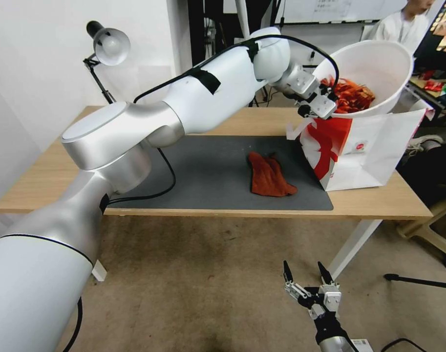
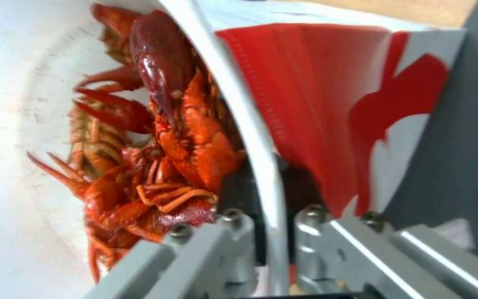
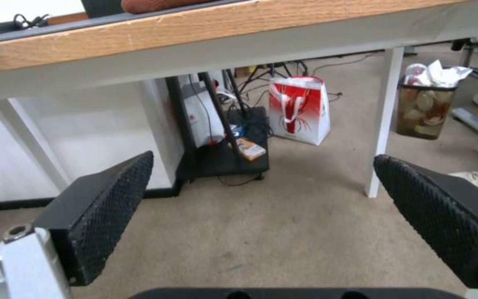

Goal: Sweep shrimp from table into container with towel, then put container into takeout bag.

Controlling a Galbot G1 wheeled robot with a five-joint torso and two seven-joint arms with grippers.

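Down low at 5 o'clock in the head view, the right gripper (image 1: 306, 274) hangs over the tan carpet floor (image 1: 208, 283), below the table edge, with its two black fingers (image 3: 106, 207) spread wide and nothing between them.

Up at 1 o'clock, the left gripper (image 1: 320, 106) pinches the rim of the round white deep plastic container (image 1: 379, 63). Its jaws are closed on that rim. The container is in the air, tipped, right above the open top of the big red and white paper takeout bag (image 1: 364, 151). Bright red crayfish (image 2: 172, 166) with claws lie piled inside the container, against its wall.

The bag stands on the long light-wood table (image 1: 379, 200), at the right end of the dark grey mat (image 1: 208, 176). A crumpled rust-red towel (image 1: 269, 176) lies on the mat, just beside the bag at its 9 o'clock.

A black desk lamp (image 1: 105, 49) stands at the table's back left corner, near a white wall (image 1: 37, 73).
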